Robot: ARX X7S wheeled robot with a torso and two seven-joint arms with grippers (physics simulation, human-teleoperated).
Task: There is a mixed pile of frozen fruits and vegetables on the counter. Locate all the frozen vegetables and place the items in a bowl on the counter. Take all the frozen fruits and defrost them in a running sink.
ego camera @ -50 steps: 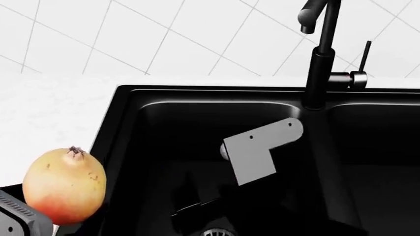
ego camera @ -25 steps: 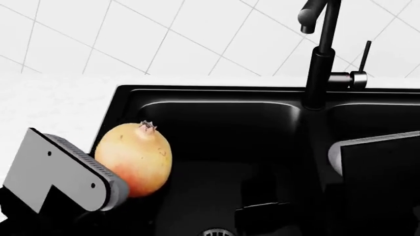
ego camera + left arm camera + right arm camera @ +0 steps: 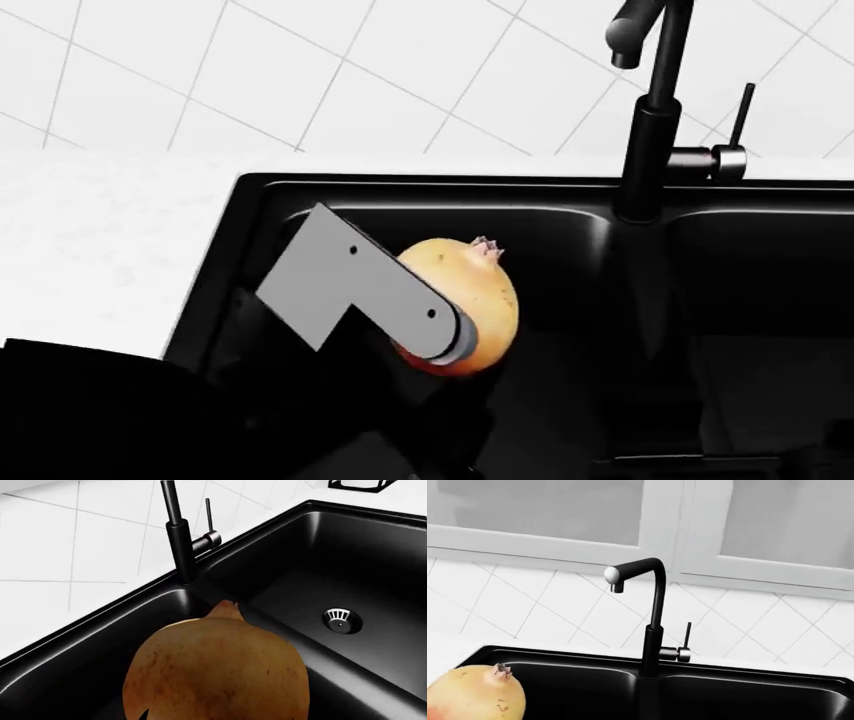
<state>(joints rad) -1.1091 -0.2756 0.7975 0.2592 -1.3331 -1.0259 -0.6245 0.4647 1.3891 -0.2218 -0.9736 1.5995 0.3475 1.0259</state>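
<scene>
Writing: none can be read on any surface in the three views.
Sink (image 3: 254, 215): black, two basins side by side under a white counter (image 3: 94, 250); no water is visible in either basin.
Left basin: the pomegranate (image 3: 467, 300) hangs above it in the head view, off the floor, near the middle ridge.
Right basin: holds nothing that shows; in the left wrist view a round drain (image 3: 341, 620) sits in the floor of the far basin.
Pomegranate: yellow-orange with a red blush low down, its crown pointing up and toward the faucet (image 3: 650, 110); it fills the near part of the left wrist view (image 3: 217, 672) and shows at the edge of the right wrist view (image 3: 472, 694).
Left gripper (image 3: 424, 335): closed around the pomegranate; a grey plate of one finger (image 3: 354, 285) lies against the fruit's near side, the other finger is hidden behind it.
Right gripper: only partly in view, dark at the lower right of the head view, so its opening cannot be told.
Faucet: black, upright on the back rim between the basins, spout curved over, with a thin side lever (image 3: 737, 120) on a metal stub.
Wall: white tiles set on the diagonal (image 3: 334, 70); pale cabinet doors (image 3: 660, 515) above it in the right wrist view.
Far corner: part of a black frame (image 3: 357, 484) stands on the counter in the left wrist view, too cropped to name.
</scene>
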